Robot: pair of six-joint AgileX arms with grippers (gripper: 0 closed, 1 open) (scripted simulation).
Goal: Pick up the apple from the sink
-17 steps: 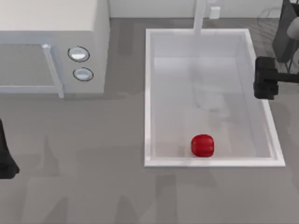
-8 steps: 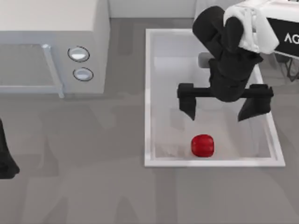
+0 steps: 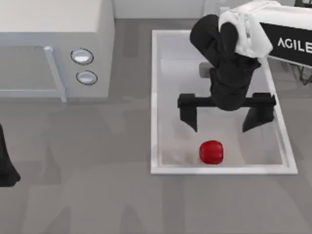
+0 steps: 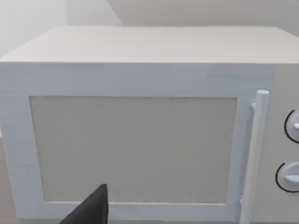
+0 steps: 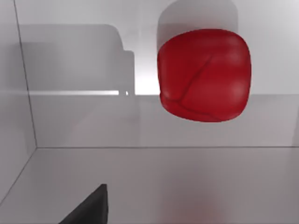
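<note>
My right hand point(image 3: 222, 119) hangs over the sink point(image 3: 155, 97), fingers spread wide so they can straddle the apple point(image 3: 211, 152), which sits on the basin floor near the front wall. Left hand point(image 3: 6, 168) parked at the worktop's left edge, facing the microwave point(image 4: 140, 126); cannot tell its state

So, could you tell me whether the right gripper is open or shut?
Open: the right gripper has its fingers spread wide above the sink, short of the apple.
</note>
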